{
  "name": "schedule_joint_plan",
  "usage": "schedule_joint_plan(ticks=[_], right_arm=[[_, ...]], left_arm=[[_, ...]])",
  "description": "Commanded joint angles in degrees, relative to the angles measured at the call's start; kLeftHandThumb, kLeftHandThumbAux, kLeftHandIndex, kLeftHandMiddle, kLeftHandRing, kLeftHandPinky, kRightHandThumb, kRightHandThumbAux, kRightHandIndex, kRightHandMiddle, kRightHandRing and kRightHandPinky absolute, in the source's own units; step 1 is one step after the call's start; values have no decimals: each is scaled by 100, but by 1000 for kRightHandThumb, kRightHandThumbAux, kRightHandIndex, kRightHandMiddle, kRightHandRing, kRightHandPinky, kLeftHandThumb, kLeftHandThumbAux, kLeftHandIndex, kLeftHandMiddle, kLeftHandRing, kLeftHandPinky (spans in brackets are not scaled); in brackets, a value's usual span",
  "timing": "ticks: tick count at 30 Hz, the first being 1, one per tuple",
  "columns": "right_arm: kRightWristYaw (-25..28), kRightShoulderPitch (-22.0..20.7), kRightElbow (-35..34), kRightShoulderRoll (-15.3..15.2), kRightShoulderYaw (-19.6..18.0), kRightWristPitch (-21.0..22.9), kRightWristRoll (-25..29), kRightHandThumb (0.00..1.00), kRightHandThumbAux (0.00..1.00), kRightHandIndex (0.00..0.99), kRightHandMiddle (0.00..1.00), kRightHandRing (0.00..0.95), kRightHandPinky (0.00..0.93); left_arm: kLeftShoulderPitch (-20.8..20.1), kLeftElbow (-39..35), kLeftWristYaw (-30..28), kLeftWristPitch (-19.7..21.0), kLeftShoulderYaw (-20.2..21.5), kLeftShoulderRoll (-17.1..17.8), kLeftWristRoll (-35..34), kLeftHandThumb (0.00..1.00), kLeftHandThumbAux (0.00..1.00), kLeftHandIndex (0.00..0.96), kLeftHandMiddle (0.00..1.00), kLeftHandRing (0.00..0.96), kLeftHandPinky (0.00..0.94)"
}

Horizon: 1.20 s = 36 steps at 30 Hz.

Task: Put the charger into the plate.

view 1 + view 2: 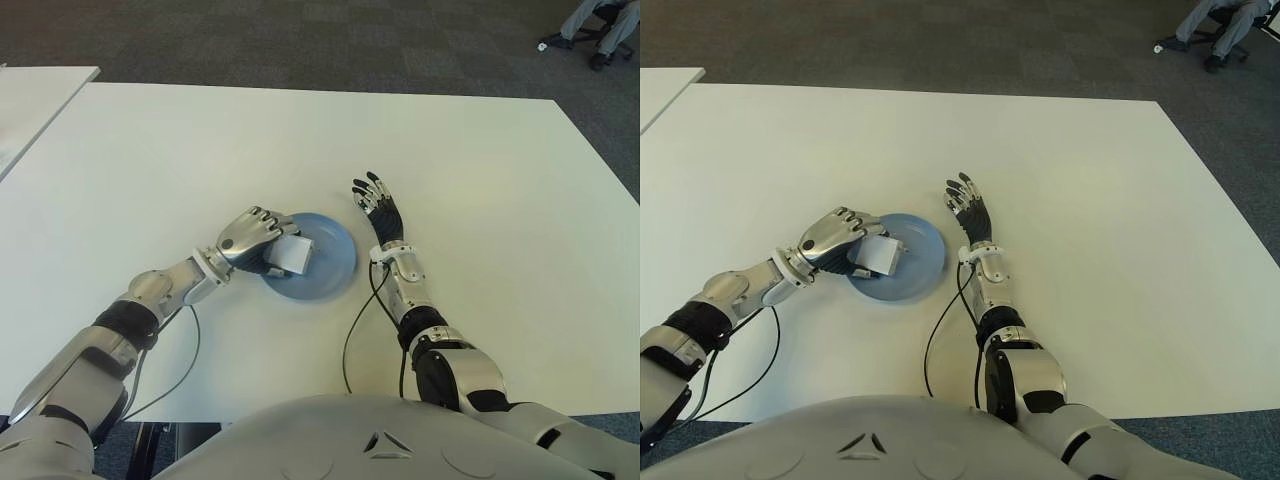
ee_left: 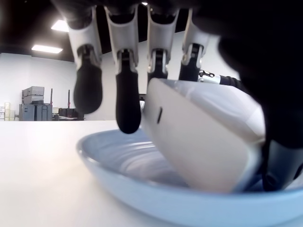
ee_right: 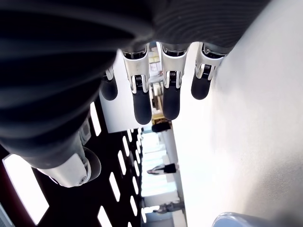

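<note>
White and boxy, the charger (image 1: 297, 254) sits inside the blue plate (image 1: 335, 268) near the frame centre, one lower edge on the plate's floor. We see the left hand (image 1: 255, 238) clamped around it from the left. The right hand (image 1: 379, 209), just right of the plate, has spread fingers holding nothing above the white table (image 1: 480, 200).
</note>
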Motion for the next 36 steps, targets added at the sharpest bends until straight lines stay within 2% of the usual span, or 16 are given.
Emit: schedule_joint_plan(ticks=[1, 2, 4, 5, 6, 7, 10, 13, 19, 30, 36], right_arm=[[-27, 172, 206, 40, 5, 220, 5, 23, 683, 91, 220, 172, 122], [-30, 171, 208, 45, 7, 216, 5, 24, 684, 91, 220, 173, 123], [-29, 172, 212, 51, 9, 201, 6, 26, 688, 92, 220, 174, 126], [-23, 173, 213, 52, 9, 190, 7, 26, 688, 92, 221, 175, 127], [-18, 174, 215, 52, 9, 182, 9, 27, 689, 92, 222, 176, 127], [-14, 175, 216, 52, 10, 177, 9, 28, 690, 92, 222, 177, 126], [-15, 176, 219, 54, 17, 168, 3, 28, 693, 90, 224, 177, 120], [-18, 177, 216, 57, 28, 169, -7, 29, 696, 88, 226, 178, 117], [-19, 180, 202, 70, 32, 170, -6, 34, 706, 85, 224, 180, 127], [-41, 180, 200, 83, 38, 177, 8, 29, 703, 89, 224, 182, 136], [-66, 172, 203, 83, 34, 201, 13, 28, 710, 92, 222, 181, 136]], left_arm=[[175, -422, -976, 92, 54, 34, -413, 708, 698, 426, 616, 604, 572], [228, -575, -1201, 158, 68, 70, -470, 648, 656, 385, 553, 538, 503], [330, -923, -1615, 296, 97, 147, -517, 467, 541, 262, 368, 346, 299], [404, -1152, -1851, 389, 132, 177, -556, 435, 521, 240, 335, 312, 261], [466, -1329, -2036, 463, 168, 194, -589, 376, 488, 194, 259, 225, 169], [548, -1553, -2241, 550, 218, 214, -641, 337, 467, 164, 210, 169, 110], [786, -2201, -2803, 796, 382, 287, -798, 264, 437, 107, 128, 78, 36], [980, -2823, -3355, 1021, 571, 378, -959, 208, 422, 66, 79, 28, 11], [1144, -3261, -3821, 1253, 815, 376, -1041, 132, 390, 20, 37, 2, 1], [1386, -3581, -3890, 1493, 1076, 253, -992, 100, 371, 8, 23, 0, 0], [1539, -3952, -4049, 1753, 1244, 207, -1010, 101, 347, 23, 10, 0, 0]])
